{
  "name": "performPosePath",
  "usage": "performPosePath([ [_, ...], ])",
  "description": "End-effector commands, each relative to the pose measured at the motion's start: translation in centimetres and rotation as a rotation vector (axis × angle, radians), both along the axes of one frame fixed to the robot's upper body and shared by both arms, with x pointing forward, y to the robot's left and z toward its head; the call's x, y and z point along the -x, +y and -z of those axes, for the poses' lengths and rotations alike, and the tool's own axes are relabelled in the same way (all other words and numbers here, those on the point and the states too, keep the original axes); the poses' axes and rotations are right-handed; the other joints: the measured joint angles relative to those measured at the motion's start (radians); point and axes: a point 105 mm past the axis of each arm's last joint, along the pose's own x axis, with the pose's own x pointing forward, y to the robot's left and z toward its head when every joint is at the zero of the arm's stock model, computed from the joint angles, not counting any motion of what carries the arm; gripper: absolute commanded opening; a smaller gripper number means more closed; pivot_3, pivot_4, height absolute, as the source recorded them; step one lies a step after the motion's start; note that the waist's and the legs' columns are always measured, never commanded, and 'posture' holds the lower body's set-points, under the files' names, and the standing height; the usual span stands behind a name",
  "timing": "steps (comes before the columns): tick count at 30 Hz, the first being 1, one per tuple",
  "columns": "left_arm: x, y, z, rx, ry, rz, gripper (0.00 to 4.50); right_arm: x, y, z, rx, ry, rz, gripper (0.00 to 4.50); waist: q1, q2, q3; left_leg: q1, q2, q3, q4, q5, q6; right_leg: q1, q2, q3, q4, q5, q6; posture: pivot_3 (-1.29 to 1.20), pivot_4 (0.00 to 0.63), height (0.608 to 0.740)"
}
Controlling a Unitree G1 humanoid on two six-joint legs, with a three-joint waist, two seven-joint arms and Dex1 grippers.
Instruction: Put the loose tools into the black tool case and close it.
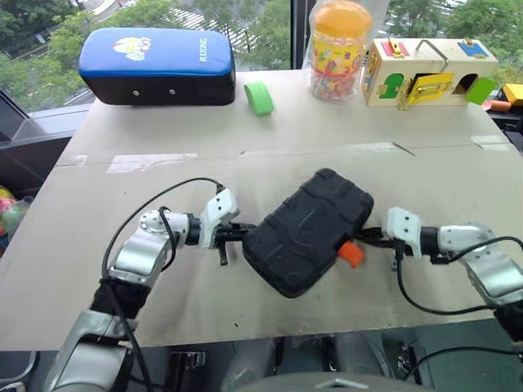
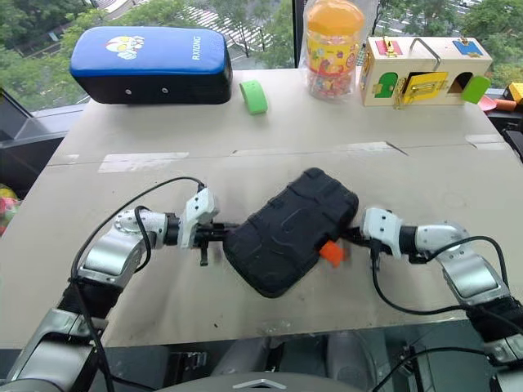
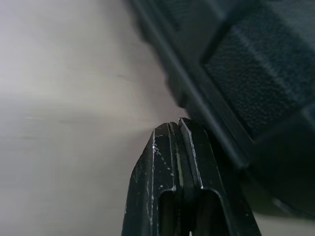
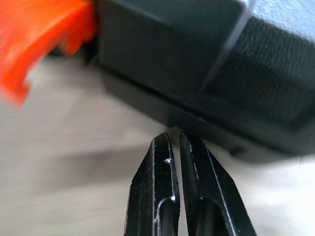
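Left arm (image 1: 143, 253): silver-grey metal links with rounded joint housings; darker black segment near the lower end. White angular wrist housing (image 1: 217, 214) ahead of the silver joint. Black cable (image 1: 155, 200) loops from the wrist housing back along the arm.

Right arm (image 1: 490, 269): same silver-grey links, white wrist housing (image 1: 404, 224), black cable (image 1: 409, 298) hanging in a loop beneath it.

Left gripper (image 3: 179, 135): two slim black fingers, tapered to the tips, ridged along their length, pale scuffs and a dotted line on one face.

Right gripper (image 4: 172, 137): same black tapered fingers, glossy, small bright nick on one edge.
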Motion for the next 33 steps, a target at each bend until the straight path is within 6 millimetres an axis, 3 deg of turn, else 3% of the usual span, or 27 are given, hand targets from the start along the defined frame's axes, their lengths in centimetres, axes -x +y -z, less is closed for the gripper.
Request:
performPosePath([
  [1,-0.2,0.0,-3.2,0.074,-0.058,-0.03,0.09,0.5,-0.3,-2.3,-0.062,-0.024,-0.024,0.0,0.002,0.0,0.0,-0.001,0.0,-0.001,0.0,0.0,0.0,-0.001,0.0,0.0,0.0,0.0,0.0,0.0,0.15,0.735],
  [4,-0.2,-0.1,-6.2,0.171,-0.019,-0.052,0.09,2.0,-1.0,-4.0,-0.135,0.047,-0.042,0.0,0.005,0.0,0.0,-0.004,0.0,-0.002,0.001,0.0,-0.001,-0.003,0.0,0.0,0.001,0.0,0.0,0.0,0.15,0.735],
  [8,0.4,-1.6,-8.3,0.218,0.019,0.003,0.09,3.9,-1.2,-5.9,-0.21,0.128,-0.065,0.0,0.004,0.0,0.0,-0.007,0.0,-0.002,0.003,0.0,-0.001,-0.005,-0.001,-0.001,0.001,0.0,0.0,0.0,0.15,0.735],
  [10,0.7,-3.0,-8.1,0.2,0.015,0.055,0.09,5.1,-0.6,-6.6,-0.256,0.186,-0.095,0.0,0.003,0.0,0.0,-0.007,0.0,-0.002,0.002,0.0,-0.001,-0.005,0.0,-0.001,0.001,0.0,0.0,0.0,0.15,0.735],
  [13,0.9,-4.9,-6.3,0.138,0.012,0.121,0.09,6.4,0.7,-6.2,-0.258,0.23,-0.142,0.0,0.004,0.0,0.0,-0.007,0.0,-0.002,0.002,0.0,-0.001,-0.005,0.0,-0.001,0.001,0.0,0.0,0.0,0.15,0.735],
  [20,0.7,-5.3,-3.2,0.009,-0.013,0.195,0.09,5.9,2.6,-4.8,-0.309,0.223,-0.107,0.0,0.006,0.001,-0.001,-0.006,0.0,-0.002,0.002,0.001,-0.001,-0.004,0.0,-0.001,0.001,0.0,0.0,0.0,0.15,0.735],
  [28,0.2,-5.8,-4.0,0.034,-0.032,0.209,0.09,5.7,0.7,-0.8,-0.125,0.242,-0.038,0.0,0.02,0.001,-0.002,-0.005,0.0,-0.002,0.002,0.001,-0.001,-0.004,0.0,-0.001,0.001,0.0,0.0,0.0,0.15,0.735],
  [31,0.1,-5.7,-4.2,0.035,-0.036,0.207,0.09,5.8,0.5,-1.5,-0.139,0.232,-0.054,0.0,0.02,0.001,-0.002,-0.004,-0.001,-0.001,0.003,0.001,-0.001,-0.002,0.0,0.0,0.002,0.0,0.0,0.0,0.15,0.735],
  [33,0.0,-5.7,-4.2,0.032,-0.037,0.207,0.09,5.7,0.9,-3.2,-0.206,0.23,-0.069,0.0,0.02,0.001,-0.002,-0.003,-0.001,-0.001,0.002,0.001,-0.001,-0.002,0.0,0.0,0.002,0.0,0.0,0.0,0.15,0.735],
])
